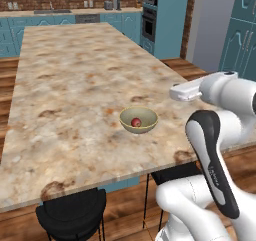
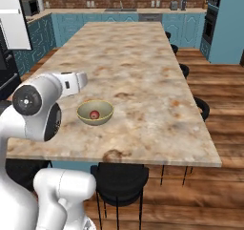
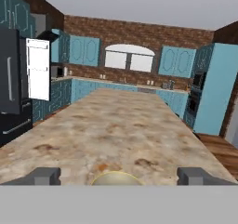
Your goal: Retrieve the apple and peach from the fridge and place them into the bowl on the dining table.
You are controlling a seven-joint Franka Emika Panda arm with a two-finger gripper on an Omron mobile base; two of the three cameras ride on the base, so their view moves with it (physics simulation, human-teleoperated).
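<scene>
The olive-tan bowl [image 1: 138,120] [image 2: 95,112] sits near the front edge of the dining table [image 1: 75,70] [image 2: 143,71]. The dark red apple [image 1: 136,122] [image 2: 94,114] lies inside it. My gripper [image 3: 121,176] hangs open and empty just behind and above the bowl, facing along the table; the bowl's rim [image 3: 114,177] peeks up between the fingertips [image 3: 44,175]. The white hand [image 1: 186,91] [image 2: 72,81] hovers beside the bowl. The dark fridge [image 3: 11,93] stands far left with one door open, its white inner side [image 3: 38,69] showing. The peach is out of view.
Black stools [image 1: 74,211] [image 2: 119,180] stand under the table's near edge, and more [image 2: 202,107] line its right side. Teal cabinets and a brick wall [image 3: 130,37] close the far end. A tall teal oven unit [image 3: 207,88] stands on the right.
</scene>
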